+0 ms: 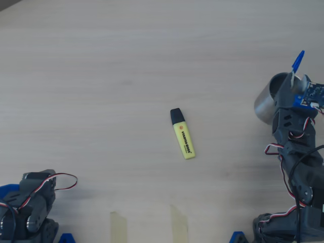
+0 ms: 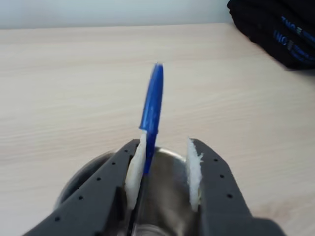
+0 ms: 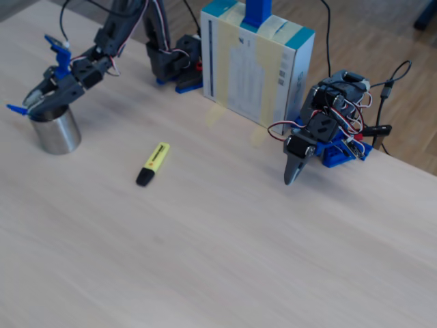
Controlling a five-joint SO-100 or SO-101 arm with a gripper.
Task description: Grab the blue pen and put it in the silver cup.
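The silver cup (image 1: 263, 104) stands at the right edge of the overhead view and at the far left of the fixed view (image 3: 56, 130). My gripper (image 1: 289, 86) hovers right over its mouth. In the wrist view the gripper (image 2: 165, 147) is open, jaws clearly apart over the cup's shiny inside (image 2: 167, 189). The blue pen (image 2: 151, 105) stands tilted, its cap sticking up and its barrel reaching down into the cup, leaning against the left white pad (image 2: 135, 167). The blue cap also shows in the overhead view (image 1: 297, 59) and in the fixed view (image 3: 15, 108).
A yellow highlighter with a black cap (image 1: 183, 134) lies mid-table, also in the fixed view (image 3: 152, 164). A second arm (image 3: 321, 130) is parked at the table's edge. A tall box (image 3: 256, 61) stands at the back. A black object (image 2: 275, 29) lies beyond the cup.
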